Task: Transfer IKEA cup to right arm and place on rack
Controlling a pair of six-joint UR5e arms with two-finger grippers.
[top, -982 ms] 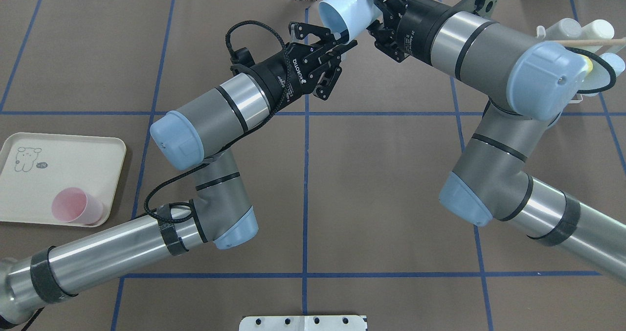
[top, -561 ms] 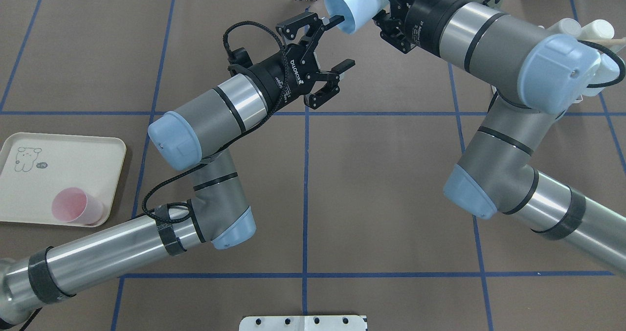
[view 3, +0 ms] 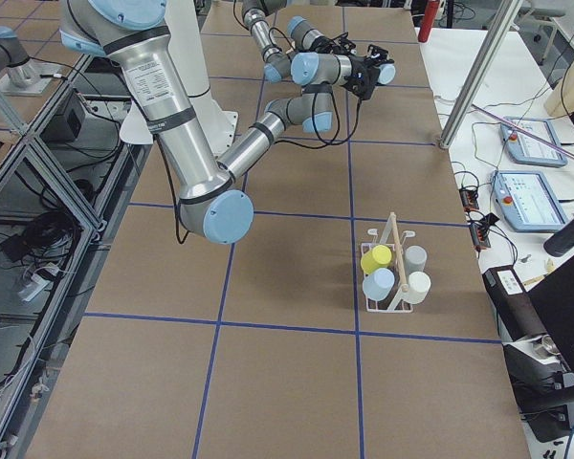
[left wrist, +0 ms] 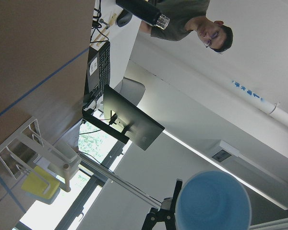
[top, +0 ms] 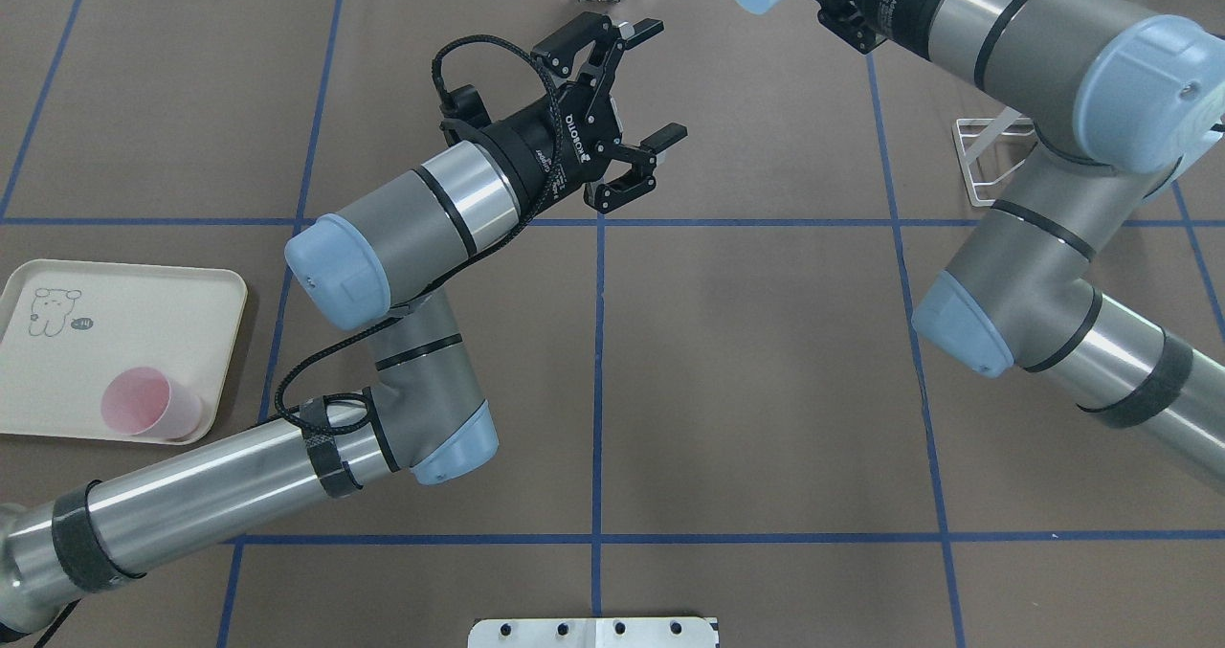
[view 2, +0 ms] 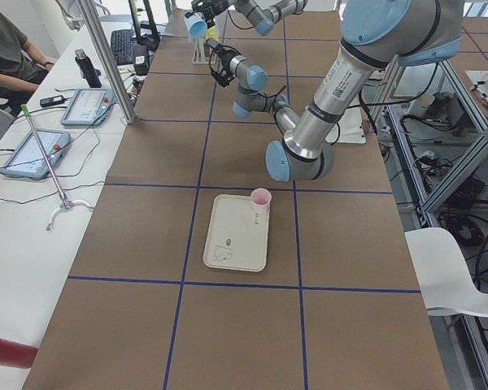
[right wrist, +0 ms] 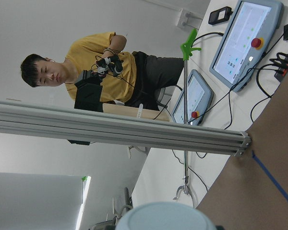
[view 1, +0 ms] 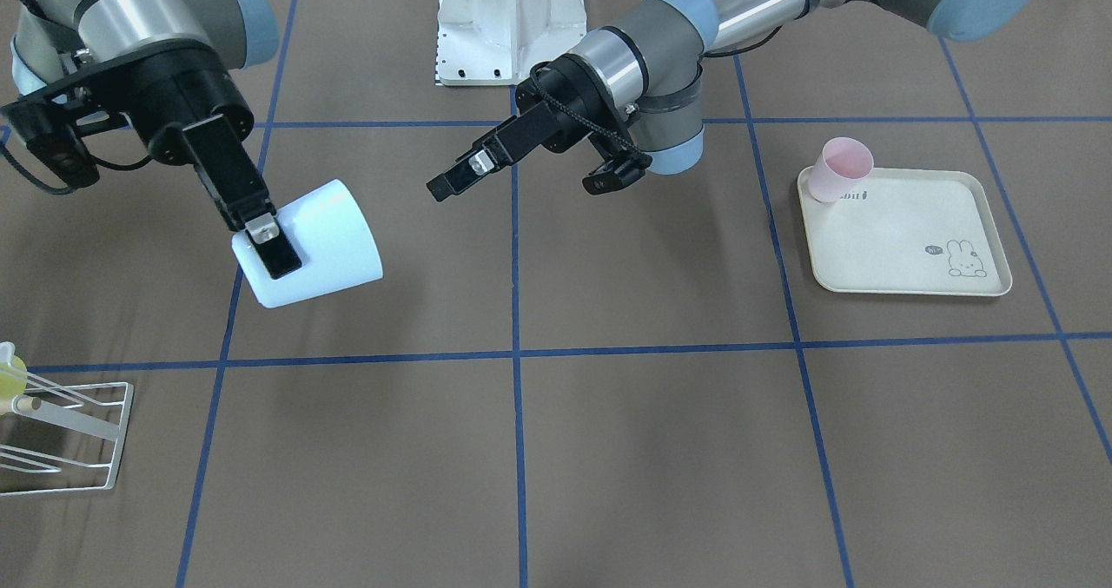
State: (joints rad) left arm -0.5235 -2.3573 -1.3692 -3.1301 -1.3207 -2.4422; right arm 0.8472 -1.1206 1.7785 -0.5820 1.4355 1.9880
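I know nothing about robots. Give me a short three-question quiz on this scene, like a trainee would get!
1. True or false: the robot's left hand is gripping the pale-blue plastic cup.
2. Where does the pink plastic cup stand? A) in a sink; B) on the cream rabbit-print tray; C) on a shelf.
3. How many cups sit in the white wire rack?
Key: 1 false, the right hand holds it; 2 B; 3 four.
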